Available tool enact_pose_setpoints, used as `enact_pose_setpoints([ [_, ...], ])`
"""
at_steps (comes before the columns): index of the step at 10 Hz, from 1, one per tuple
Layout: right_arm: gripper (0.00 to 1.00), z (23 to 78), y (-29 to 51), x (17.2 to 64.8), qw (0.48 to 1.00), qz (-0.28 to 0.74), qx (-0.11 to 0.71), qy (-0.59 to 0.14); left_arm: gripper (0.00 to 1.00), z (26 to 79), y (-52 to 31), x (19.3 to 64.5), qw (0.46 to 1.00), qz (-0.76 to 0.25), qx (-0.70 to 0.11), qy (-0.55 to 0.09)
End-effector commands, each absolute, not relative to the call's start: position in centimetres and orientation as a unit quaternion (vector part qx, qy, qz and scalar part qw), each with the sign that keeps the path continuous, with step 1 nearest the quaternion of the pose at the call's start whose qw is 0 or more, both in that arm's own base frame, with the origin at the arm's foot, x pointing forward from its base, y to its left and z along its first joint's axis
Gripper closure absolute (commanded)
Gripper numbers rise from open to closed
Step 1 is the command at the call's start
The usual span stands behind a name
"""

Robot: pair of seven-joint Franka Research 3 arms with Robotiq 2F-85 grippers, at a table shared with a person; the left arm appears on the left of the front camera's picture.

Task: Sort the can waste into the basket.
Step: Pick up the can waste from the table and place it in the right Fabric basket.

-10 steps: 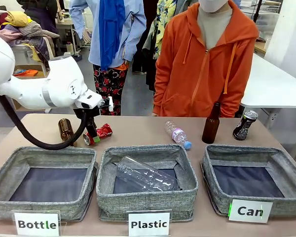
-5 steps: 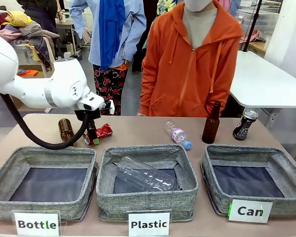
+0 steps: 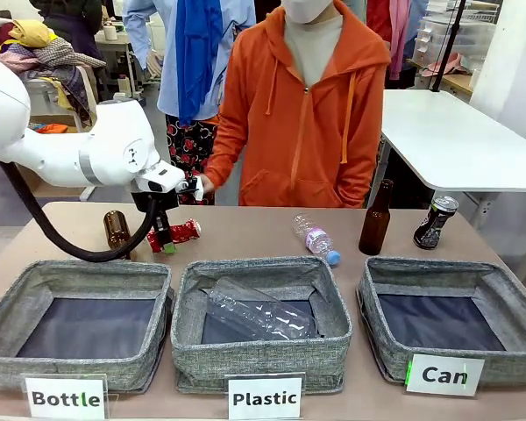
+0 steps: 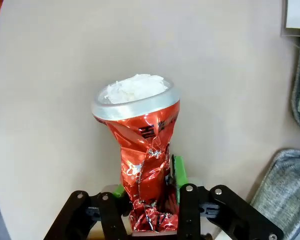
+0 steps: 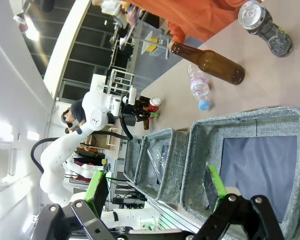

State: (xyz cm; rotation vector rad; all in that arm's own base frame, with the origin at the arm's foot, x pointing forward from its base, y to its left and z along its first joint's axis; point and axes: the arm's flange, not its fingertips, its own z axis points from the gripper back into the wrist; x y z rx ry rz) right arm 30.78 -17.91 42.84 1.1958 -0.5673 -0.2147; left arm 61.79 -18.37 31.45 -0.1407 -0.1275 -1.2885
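The crushed red can [image 3: 182,232] is clamped near its crumpled end by my left gripper [image 3: 162,235], just above the far left of the table. In the left wrist view the red can [image 4: 142,145] stands up between the green pads [image 4: 179,170], and my left gripper [image 4: 149,182] is shut on it. A black can [image 3: 435,221] stands upright at the far right. The grey basket signed "Can" [image 3: 386,346] sits at the front right with nothing in it. My right gripper [image 5: 155,185] is held open off to the side of that basket [image 5: 250,117], and the black can [image 5: 264,24] lies beyond.
A brown bottle [image 3: 375,219] stands beside the black can and another [image 3: 117,230] lies left of my gripper. A small plastic bottle [image 3: 314,237] lies mid-table. The "Plastic" basket [image 3: 261,355] holds a clear bottle; the "Bottle" basket [image 3: 9,294] is at the left. A person in orange stands behind the table.
My left gripper has shut on the red can, which was lying between its open fingers. The person in orange has moved to the left. The right arm has stayed still.
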Motion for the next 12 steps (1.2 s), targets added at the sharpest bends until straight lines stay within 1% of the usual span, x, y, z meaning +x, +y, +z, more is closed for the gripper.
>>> enact_pose_setpoints([
  [1,0.0,43.1,-18.0,30.9,0.781,-0.093,0.556,-0.268,1.0,34.8,-17.1,60.8,0.789,-0.608,-0.069,-0.055],
  [2,0.0,43.1,-18.0,30.9,0.781,-0.093,0.556,-0.268,1.0,38.0,-15.4,59.5,0.78,-0.617,-0.082,-0.065],
  [3,0.0,43.1,-18.0,30.9,0.781,-0.093,0.556,-0.268,1.0,42.5,-12.4,57.4,0.764,-0.632,-0.109,-0.074],
  [4,0.0,43.1,-18.0,30.9,0.781,-0.093,0.556,-0.268,1.0,46.2,-9.1,54.9,0.75,-0.644,-0.135,-0.068],
  [5,0.0,43.1,-18.0,30.9,0.781,-0.093,0.556,-0.268,1.0,48.8,-6.4,52.5,0.738,-0.654,-0.156,-0.063],
  [7,0.0,43.1,-18.0,30.9,0.781,-0.093,0.556,-0.268,1.0,52.9,-0.6,47.0,0.703,-0.669,-0.236,-0.05],
  [8,0.0,43.1,-18.0,30.9,0.781,-0.093,0.556,-0.268,1.0,54.1,2.3,45.2,0.709,-0.658,-0.244,-0.072],
  [9,0.0,43.1,-18.0,30.9,0.781,-0.093,0.556,-0.268,1.0,55.0,6.0,44.0,0.738,-0.615,-0.25,-0.121],
  [10,0.0,43.1,-18.0,30.9,0.781,-0.093,0.556,-0.268,0.91,55.4,9.3,43.2,0.746,-0.595,-0.264,-0.14],
  [11,0.0,43.1,-18.0,30.9,0.781,-0.093,0.556,-0.268,0.91,55.5,12.9,42.7,0.781,-0.546,-0.253,-0.17],
  [12,0.0,43.1,-18.0,30.9,0.781,-0.093,0.556,-0.268,0.91,55.5,16.6,42.1,0.762,-0.561,-0.276,-0.166],
])
